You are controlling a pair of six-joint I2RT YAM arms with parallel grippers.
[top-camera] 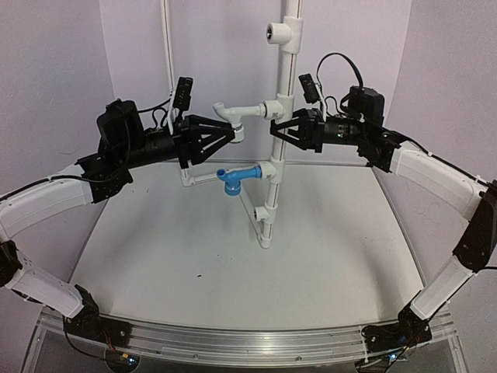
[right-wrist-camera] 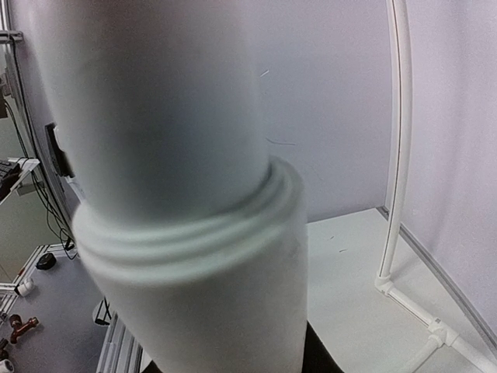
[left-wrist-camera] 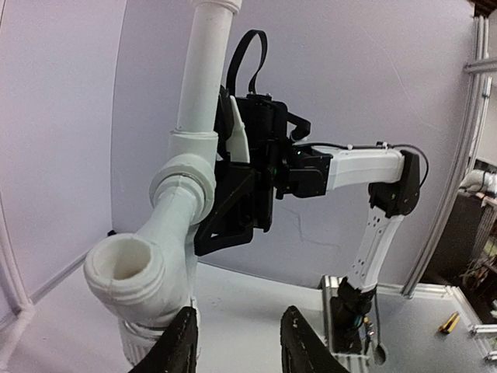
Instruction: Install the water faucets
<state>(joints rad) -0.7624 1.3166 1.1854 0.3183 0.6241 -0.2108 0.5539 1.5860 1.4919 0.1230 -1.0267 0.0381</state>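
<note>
We see the vertical pipe (top-camera: 288, 74) rising from the middle of the worktop (top-camera: 194, 256). It is a smooth white plastic tube with thicker collars where fittings join it. An upper tee (top-camera: 278, 33) on it shows an open round mouth, and a slanted brace (top-camera: 252, 206) props its foot. A thin white tube (top-camera: 167, 47) runs up the back wall on the left.

The right gripper (top-camera: 281, 132) comes in from the right, and its jaws are clamped around the pipe between the two faucet levels. In the right wrist view the pipe fills nearly everything, blurred, with a ridged collar edge. Its black body crowds the far side of the pipe in the left wrist view.

The white faucet (top-camera: 233, 115) sits in a tee fitting (top-camera: 276, 106) on the pipe. It reaches out to the left and bends to a round mouth with a ridged rim. The left gripper (top-camera: 231, 137) is just beside that spout end. In its wrist view the jaws stand partly apart with nothing between them, and the faucet's mouth lies to their left.

The blue faucet (top-camera: 237, 177) sits lower on the same pipe, also pointing left, glossy against the matte white.
</note>
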